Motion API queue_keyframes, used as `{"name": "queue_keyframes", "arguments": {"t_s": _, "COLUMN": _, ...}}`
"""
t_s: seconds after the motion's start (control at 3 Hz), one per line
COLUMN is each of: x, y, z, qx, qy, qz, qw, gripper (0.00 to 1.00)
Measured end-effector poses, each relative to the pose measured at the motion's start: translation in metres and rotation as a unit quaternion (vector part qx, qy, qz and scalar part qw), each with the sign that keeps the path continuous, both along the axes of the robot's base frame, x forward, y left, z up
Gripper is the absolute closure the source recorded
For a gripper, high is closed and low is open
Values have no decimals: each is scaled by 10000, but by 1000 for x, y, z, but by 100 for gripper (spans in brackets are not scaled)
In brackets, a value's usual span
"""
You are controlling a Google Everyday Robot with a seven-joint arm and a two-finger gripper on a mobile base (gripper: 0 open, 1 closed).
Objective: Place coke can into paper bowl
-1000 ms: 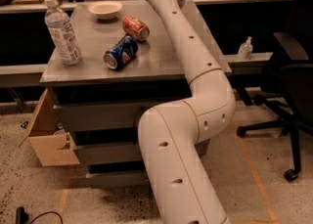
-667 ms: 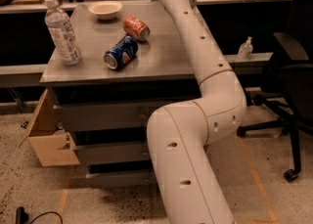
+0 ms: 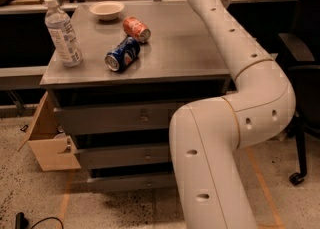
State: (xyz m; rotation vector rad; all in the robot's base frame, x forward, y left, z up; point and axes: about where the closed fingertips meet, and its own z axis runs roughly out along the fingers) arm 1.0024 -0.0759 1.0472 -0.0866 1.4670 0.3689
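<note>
Camera view: a grey cabinet w/ drawers is seen in the middle, its flat top carrying four items. The coke can is laid on its side near the middle of the top, silver end turned toward the near right. It is not in the bowl; the bowl is set upright just beyond it to the far left, apart from it, w/ nothing seen inside. A blue can is also laid on its side, just near-left of the coke can; whether the two touch can't be told. A clear bottle w/ white cap is stood upright at the left edge, well apart from the bowl.

The white arm is seen rising from the near right, bent at an elbow approx. level w/ the cabinet top, then run along the right side of the top toward the far edge. The gripper is cut off past the top edge of the frame, so its jaw state can't be told.

A cardboard box is seen open at the lower left. A black chair is placed at the right.
</note>
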Motion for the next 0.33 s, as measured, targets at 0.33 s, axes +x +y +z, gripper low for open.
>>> {"name": "queue_keyframes", "arguments": {"t_s": 0.33, "x": 5, "y": 5, "z": -22, "qx": 85, "qy": 197, "qz": 17, "qw": 9998, "gripper": 0}}
